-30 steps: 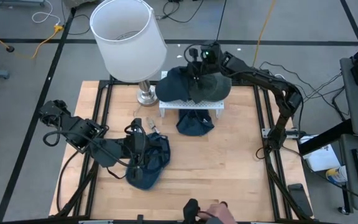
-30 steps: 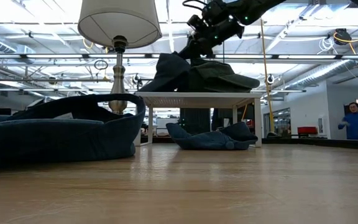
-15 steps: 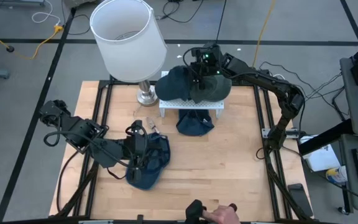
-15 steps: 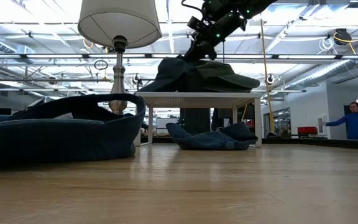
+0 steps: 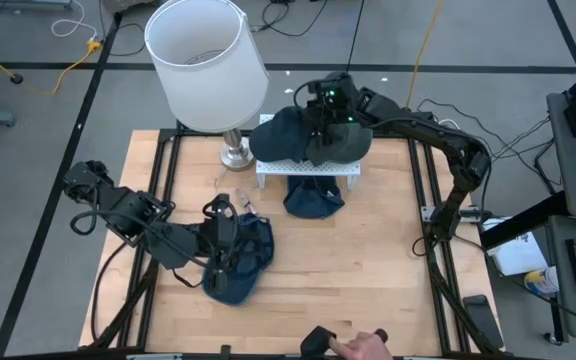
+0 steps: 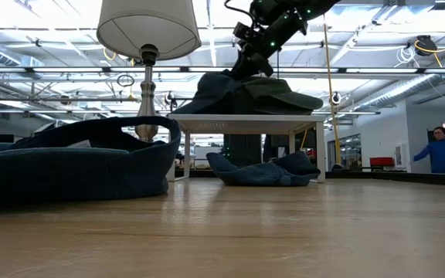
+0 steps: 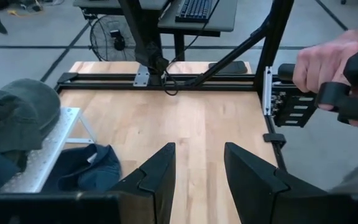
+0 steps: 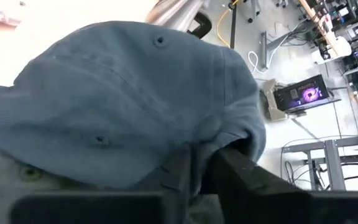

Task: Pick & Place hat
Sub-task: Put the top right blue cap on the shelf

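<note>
Two hats lie on a white stand (image 5: 308,168): a dark blue one (image 5: 280,133) and a grey-green one (image 5: 348,142). My right gripper (image 5: 318,118) is over them, slanting down, its fingers a narrow gap apart (image 8: 201,160) at the blue hat's edge (image 8: 241,134). They touch it. A third blue hat (image 5: 314,198) lies on the table at the stand's near side. A fourth (image 5: 240,258) lies below my left gripper (image 7: 197,149), which is open with nothing between its fingers.
A lamp with a white shade (image 5: 206,60) stands at the table's far left, its metal base (image 5: 234,152) beside the stand. A person's hand (image 5: 363,347) holds a handle at the table's near edge. Bare wood lies at the near right.
My right gripper has turned and tipped a little at the wrist while staying over the hats on the stand. The hats lie as before. The person's hand at the near edge has shifted toward the right.
</note>
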Tool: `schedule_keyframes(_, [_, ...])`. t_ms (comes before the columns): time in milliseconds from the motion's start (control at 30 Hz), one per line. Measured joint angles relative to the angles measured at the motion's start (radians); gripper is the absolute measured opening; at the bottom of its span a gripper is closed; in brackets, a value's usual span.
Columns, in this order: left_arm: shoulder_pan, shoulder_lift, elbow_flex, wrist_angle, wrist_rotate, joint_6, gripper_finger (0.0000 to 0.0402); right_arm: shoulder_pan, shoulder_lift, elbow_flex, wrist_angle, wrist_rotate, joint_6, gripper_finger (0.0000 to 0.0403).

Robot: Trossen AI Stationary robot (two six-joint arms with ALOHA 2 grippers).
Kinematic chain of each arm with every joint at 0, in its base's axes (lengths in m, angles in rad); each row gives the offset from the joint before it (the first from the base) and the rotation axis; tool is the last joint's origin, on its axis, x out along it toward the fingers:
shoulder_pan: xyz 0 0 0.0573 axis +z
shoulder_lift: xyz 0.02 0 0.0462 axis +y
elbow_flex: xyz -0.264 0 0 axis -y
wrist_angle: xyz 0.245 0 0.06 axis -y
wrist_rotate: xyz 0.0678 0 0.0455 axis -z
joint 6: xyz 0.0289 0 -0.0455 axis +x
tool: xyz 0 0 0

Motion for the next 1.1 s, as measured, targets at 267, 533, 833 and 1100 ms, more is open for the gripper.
schedule_keyframes(267, [0.0,0.0,0.0,0.0,0.041,-0.027,0.0141,0.013,-0.066,0.0,-0.008,0.051,0.032,0.0161])
schedule_keyframes(533, [0.0,0.0,0.0,0.0,0.036,-0.027,0.0141,-0.003,-0.101,0.0,0.177,-0.027,0.22,0.018])
schedule_keyframes(833, [0.0,0.0,0.0,0.001,0.034,-0.026,0.0141,-0.03,0.016,0.0,0.321,-0.142,0.403,0.0168])
schedule_keyframes(1100, [0.0,0.0,0.0,0.003,0.035,-0.068,0.0141,-0.042,0.047,0.0,0.109,-0.082,0.442,0.0167])
